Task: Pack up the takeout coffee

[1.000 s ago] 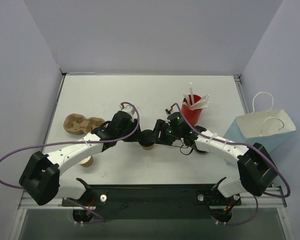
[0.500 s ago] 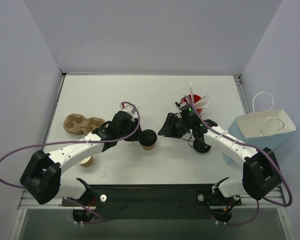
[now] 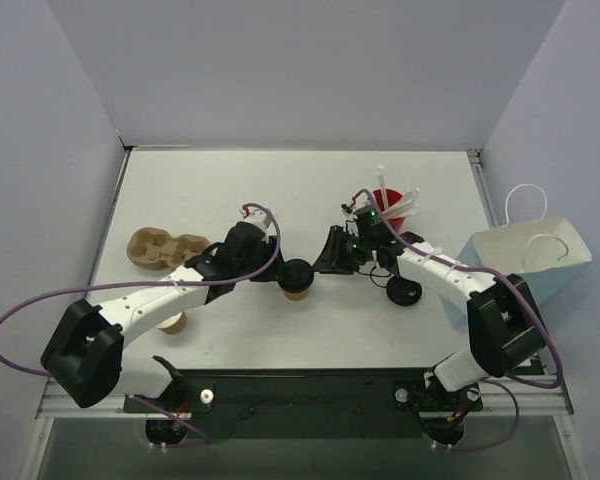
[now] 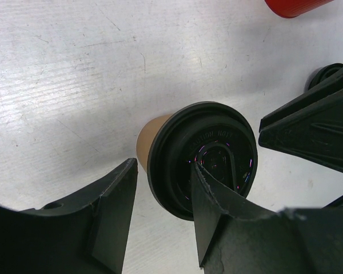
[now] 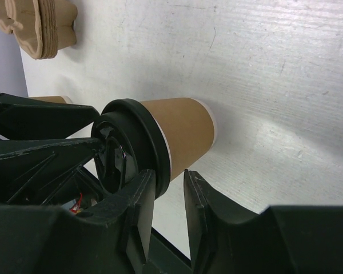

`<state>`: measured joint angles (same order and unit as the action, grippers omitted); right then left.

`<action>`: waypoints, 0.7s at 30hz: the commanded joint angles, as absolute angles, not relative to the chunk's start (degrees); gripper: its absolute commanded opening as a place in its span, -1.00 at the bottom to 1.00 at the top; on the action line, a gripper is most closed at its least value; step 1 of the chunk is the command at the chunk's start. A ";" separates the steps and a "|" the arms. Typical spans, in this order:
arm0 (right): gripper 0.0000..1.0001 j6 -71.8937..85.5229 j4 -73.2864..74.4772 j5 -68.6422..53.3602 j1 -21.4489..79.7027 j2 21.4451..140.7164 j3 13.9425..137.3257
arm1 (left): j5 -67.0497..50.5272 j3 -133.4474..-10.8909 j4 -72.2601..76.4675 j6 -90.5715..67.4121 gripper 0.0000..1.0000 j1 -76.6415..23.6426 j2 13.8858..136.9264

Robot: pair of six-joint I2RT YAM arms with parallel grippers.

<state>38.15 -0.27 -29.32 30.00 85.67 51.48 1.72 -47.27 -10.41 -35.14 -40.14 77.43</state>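
1 tan takeout coffee (image 3: 297, 279), black lid (image 4: 204, 158), upright.

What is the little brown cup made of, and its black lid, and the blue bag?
The cup looks like plain matte brown paper. Its lid seems to be plastic: smooth, slightly shiny, with raised moulded letters. The bag looks like paper, folded stiff with sharp creases, probably with thin white cord handles.

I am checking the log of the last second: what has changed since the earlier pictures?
The right gripper drew back from the takeout coffee toward the red cup, then came partway back. The left gripper and the coffee stayed put.
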 commanded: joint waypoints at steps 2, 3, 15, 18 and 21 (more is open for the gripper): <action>-0.46 38.94 -4.48 -32.96 29.79 87.01 51.16 | 2.90 -45.00 -14.50 -33.40 0.03 -40.52 79.36; -0.47 39.02 -5.09 -32.96 29.79 87.10 50.46 | 2.90 -45.09 -14.59 -33.40 0.03 -40.52 79.54; -0.66 39.29 -5.36 -27.52 29.88 87.89 44.74 | 4.48 -43.77 -14.94 -34.10 0.03 -40.69 79.72; -0.67 38.76 -5.36 -25.93 29.79 87.54 42.55 | 5.45 -42.54 -13.89 -34.28 0.03 -40.69 79.80; -0.69 38.50 -6.15 -24.44 29.80 87.01 40.09 | 5.45 -41.92 -13.80 -34.80 0.03 -40.78 80.42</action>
<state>40.95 -11.27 -31.44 29.65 86.30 45.23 3.03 -45.41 -6.87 -35.81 -40.21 77.71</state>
